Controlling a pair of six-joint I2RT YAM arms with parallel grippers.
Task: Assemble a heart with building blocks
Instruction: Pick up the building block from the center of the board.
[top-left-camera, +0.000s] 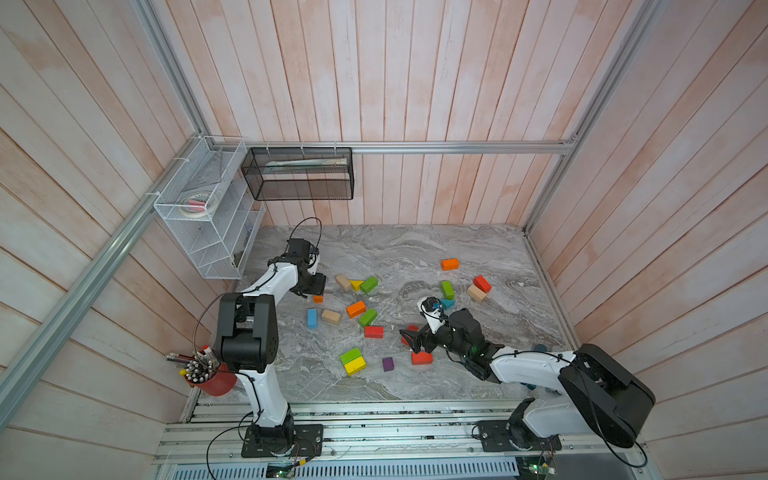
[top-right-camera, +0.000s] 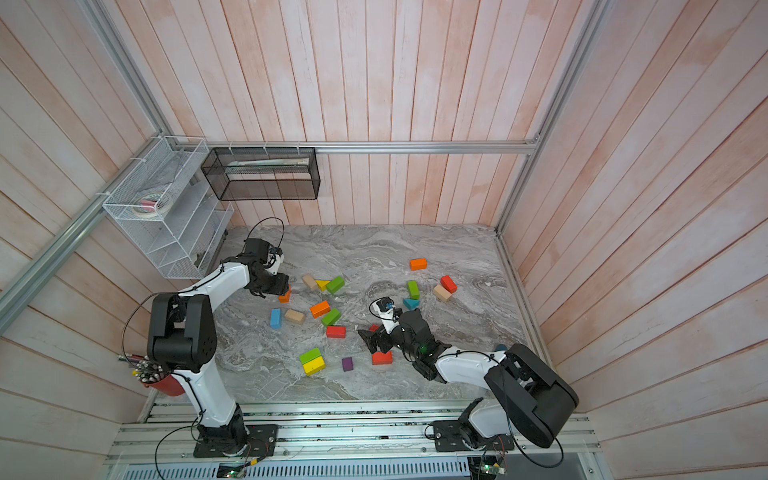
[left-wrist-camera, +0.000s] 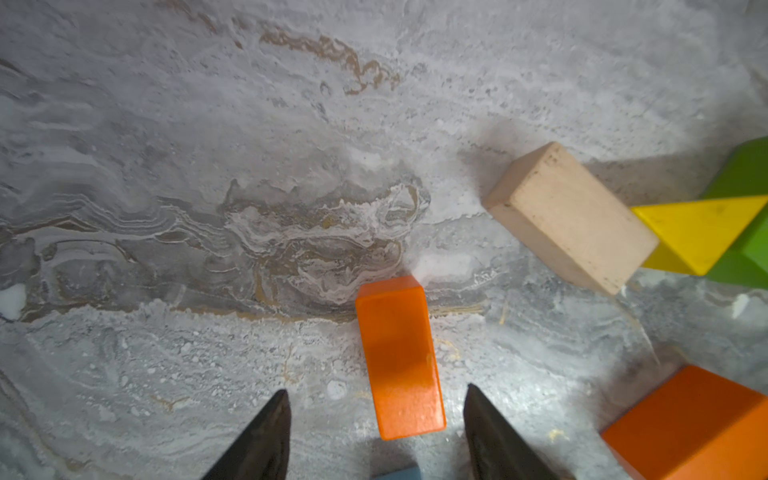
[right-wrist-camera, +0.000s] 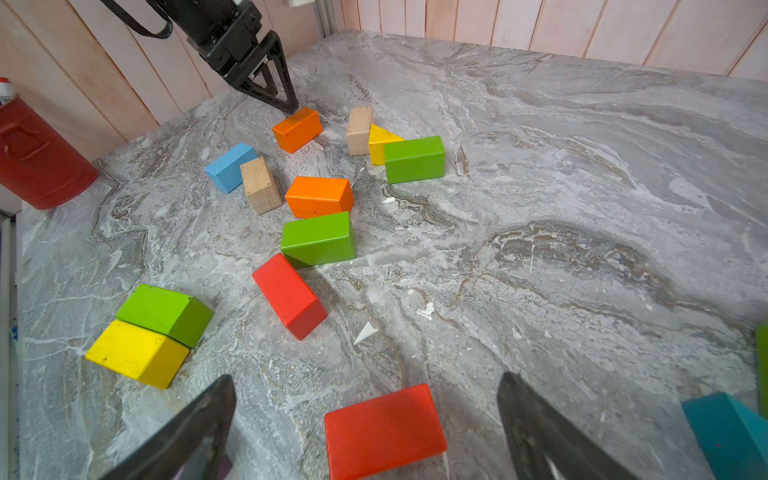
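On the grey marble table (top-left-camera: 415, 249), twelve o'clock taken at the far wall: building blocks (top-left-camera: 356, 308) scattered loose, no heart shape formed.

Toward nine o'clock, left gripper (top-left-camera: 316, 294) low over a small orange brick (left-wrist-camera: 400, 357). Jaws partly parted, straddling the brick's near end. Bare table on either side in the left wrist view, so nothing gripped. Just at three o'clock of that brick, a tan brick (left-wrist-camera: 569, 216) touching a yellow wedge (left-wrist-camera: 702, 232), with a green brick (right-wrist-camera: 413, 159) against the wedge's other side.

Around centre, a loose cluster: blue brick (top-left-camera: 312, 318), larger orange brick (top-left-camera: 356, 308), red brick (top-left-camera: 373, 331) and others.

At five o'clock of centre, right gripper (right-wrist-camera: 365, 378) spread wide and pointing toward nine o'clock. Between its fingertips, a flat red block (right-wrist-camera: 384, 430) lying on the table, clear of both. Just beside it, a teal wedge (right-wrist-camera: 727, 436).

Toward six o'clock, a yellow brick (top-left-camera: 355, 365) flush against a green one, and near them a purple cube (top-left-camera: 388, 364).

Toward two o'clock, a far orange brick (top-left-camera: 450, 264) lying apart from the rest.

At the eight o'clock corner, a red pen cup (top-left-camera: 216, 382).
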